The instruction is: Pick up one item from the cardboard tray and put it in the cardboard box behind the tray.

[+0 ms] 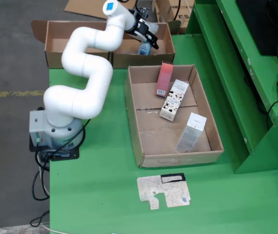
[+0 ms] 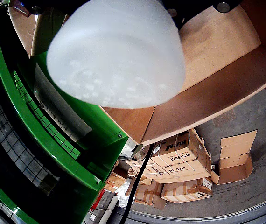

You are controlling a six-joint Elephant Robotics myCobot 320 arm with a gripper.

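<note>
In the overhead view the white arm reaches to the back, and my gripper (image 1: pixel 148 41) hangs over the right half of the cardboard box (image 1: pixel 164 54) behind the tray. It is shut on a pale item with a blue tint (image 1: pixel 143 48), which points down into the box. The wrist view is filled by that item's rounded, translucent white end (image 2: pixel 116 51), with the box's brown wall (image 2: pixel 217 93) behind it; the fingers are hidden there. The cardboard tray (image 1: pixel 138 127) holds a pink box (image 1: pixel 164 79), a cow-patterned box (image 1: pixel 174 100) and a white box (image 1: pixel 191 131).
A flat cardboard cut-out (image 1: pixel 164 191) lies on the green table in front of the tray. A green frame (image 1: pixel 236 73) rises on the right with cables beside it. The arm's base (image 1: pixel 56 131) sits at the table's left edge. Stacked cartons (image 2: pixel 179 158) stand on the floor.
</note>
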